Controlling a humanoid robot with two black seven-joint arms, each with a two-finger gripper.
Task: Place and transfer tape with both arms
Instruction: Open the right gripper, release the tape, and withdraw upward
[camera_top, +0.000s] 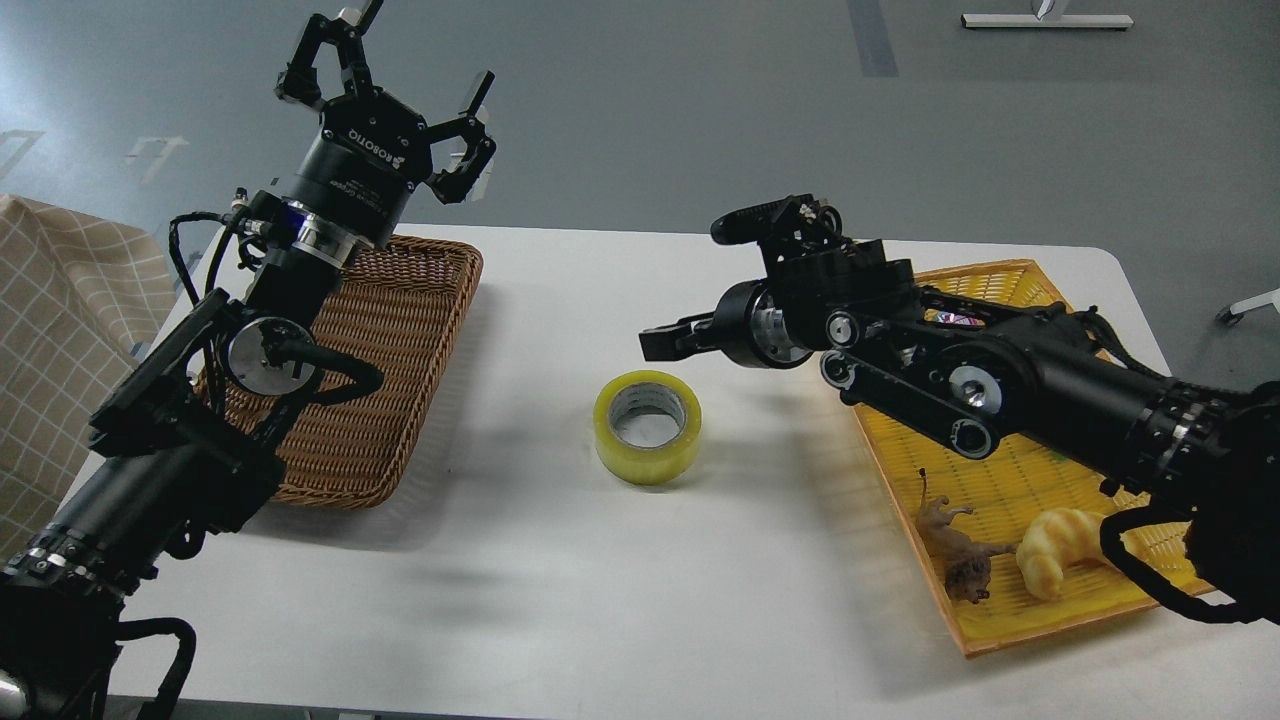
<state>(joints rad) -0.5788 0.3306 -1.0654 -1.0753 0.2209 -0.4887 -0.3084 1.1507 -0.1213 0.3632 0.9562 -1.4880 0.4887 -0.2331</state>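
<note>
Two black arms are reaching over the white desk (560, 560). The left gripper (400, 75), lettered "ROBOTIQ", is hanging above the far left corner over the wicker basket (400, 330), fingers spread wide and holding nothing. The right gripper (700, 285) is pointing leftward, also wide apart and empty. The tape (648, 427) is lying flat at mid-desk, near the right gripper's lower finger. Beside the right edge, the yellow tray (990, 480) is carrying a croissant (1055, 550) and a brown toy animal (955, 555).

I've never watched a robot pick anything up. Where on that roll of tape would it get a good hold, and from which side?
Probably from above. The tape lies flat on the white table with its hole facing up, so one finger could drop into the hole and the other outside, pinching the ring's wall. Nothing stands close around it, and the right gripper is the nearer one.
</note>
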